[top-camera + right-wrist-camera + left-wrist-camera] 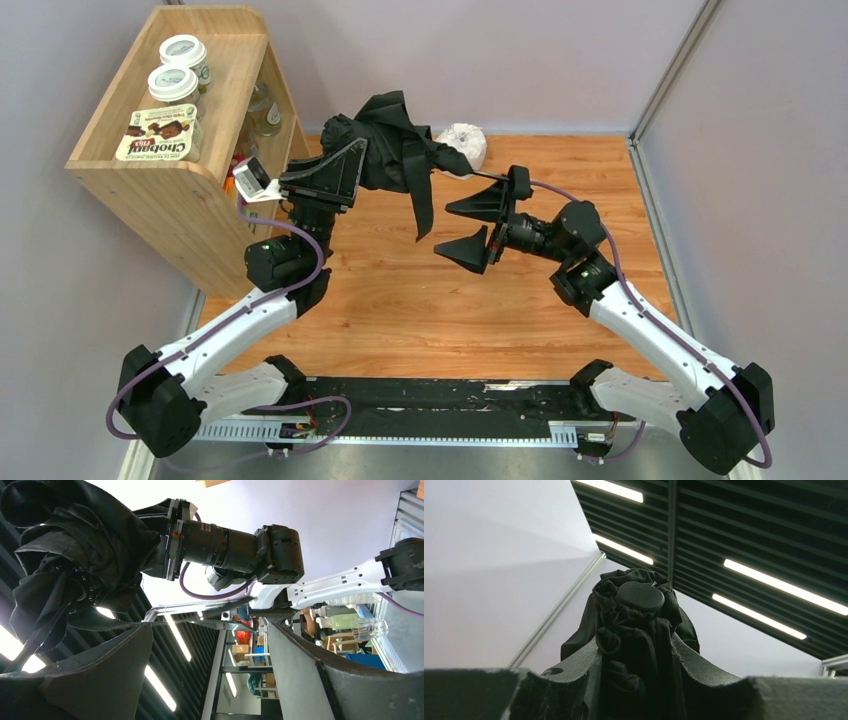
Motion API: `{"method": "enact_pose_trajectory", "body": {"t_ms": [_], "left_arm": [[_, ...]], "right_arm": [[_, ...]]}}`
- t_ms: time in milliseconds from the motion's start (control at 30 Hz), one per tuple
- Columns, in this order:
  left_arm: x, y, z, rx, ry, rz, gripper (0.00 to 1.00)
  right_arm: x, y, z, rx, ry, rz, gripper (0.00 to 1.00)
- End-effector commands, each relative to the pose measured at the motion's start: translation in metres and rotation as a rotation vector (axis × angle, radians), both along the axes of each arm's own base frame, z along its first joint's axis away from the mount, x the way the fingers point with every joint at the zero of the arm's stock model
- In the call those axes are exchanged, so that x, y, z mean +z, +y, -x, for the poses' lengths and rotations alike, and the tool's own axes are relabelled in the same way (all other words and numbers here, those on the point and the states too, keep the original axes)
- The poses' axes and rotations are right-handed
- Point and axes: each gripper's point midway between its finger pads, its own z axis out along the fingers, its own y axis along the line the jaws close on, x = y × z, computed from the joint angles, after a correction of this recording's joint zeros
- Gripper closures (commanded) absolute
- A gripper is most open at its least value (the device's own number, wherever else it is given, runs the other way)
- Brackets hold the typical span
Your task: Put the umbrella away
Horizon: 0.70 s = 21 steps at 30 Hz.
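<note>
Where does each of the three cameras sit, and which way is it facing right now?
Top external: above and behind the arm bases, looking down on the wooden table; both arms show, left gripper clamping the black fabric folding umbrella, right gripper open.
Left wrist: on the left arm, aimed up at strip ceiling lights; its own fingers flank the umbrella.
Right wrist: on the right arm, rolled sideways, facing the left arm's wrist; its own fingers are spread.
Shared: all three show the umbrella.

Left arm raised, left claw (355, 165) clamped (around the umbrella (398, 135)), right claw (463, 228) spread wide, pointing leftward.
</note>
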Motion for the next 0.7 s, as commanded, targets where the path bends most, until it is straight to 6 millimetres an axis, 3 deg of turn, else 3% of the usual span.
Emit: {"method": "enact_pose_trajectory", "body": {"t_ms": [0,367,533,667], "left_arm": [[0.037,0.015,0.037,-0.012,-0.194,0.067,1.00],[0.035,-0.003,0.040,-0.018,-0.272,-0.006,1.00],[0.037,-0.001,0.035,0.025,-0.275,-0.006,1.00],[0.043,-0.002,0.036,0.027,-0.292,-0.007,1.00]], "right_arm": [[0.025,-0.005,0.008,0.094,0.319,-0.120,0.15],[0.021,-0.005,-0.003,0.053,0.402,-0.152,0.18],[-0.010,-0.008,-0.009,0.003,0.457,-0.130,0.17],[-0.014,-0.011,-0.011,-0.006,0.459,-0.151,0.16]]}}
